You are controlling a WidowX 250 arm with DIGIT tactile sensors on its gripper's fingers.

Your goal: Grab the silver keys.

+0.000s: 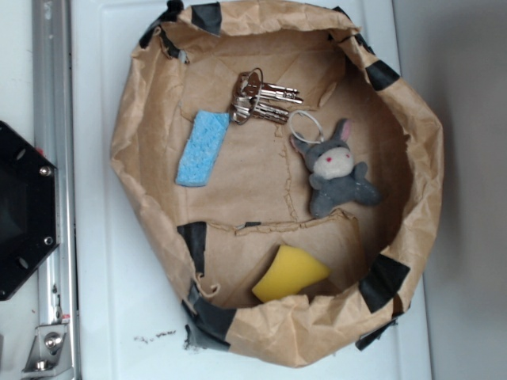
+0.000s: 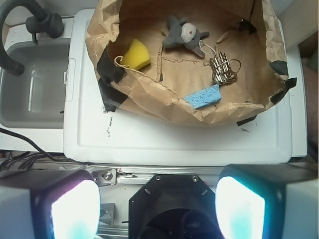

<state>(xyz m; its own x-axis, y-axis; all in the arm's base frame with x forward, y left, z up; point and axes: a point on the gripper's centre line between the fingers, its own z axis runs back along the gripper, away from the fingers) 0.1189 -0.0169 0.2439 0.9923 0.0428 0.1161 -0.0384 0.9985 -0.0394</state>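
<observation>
Silver keys (image 1: 261, 99) lie in paper-lined basket (image 1: 420, 142), btwn blue sponge (image 1: 201, 148) & grey bunny (image 1: 337, 168). Gripper (image 2: 157, 206) w/ jaws spread wide, well apart from keys, holding nothing.

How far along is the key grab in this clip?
Nothing looks done yet. The silver keys lie untouched in the paper-lined bin, beside the blue sponge and near the grey plush bunny. The hand is open and empty, well outside the bin in the wrist view. Approach, descent and grasp all remain.
</observation>
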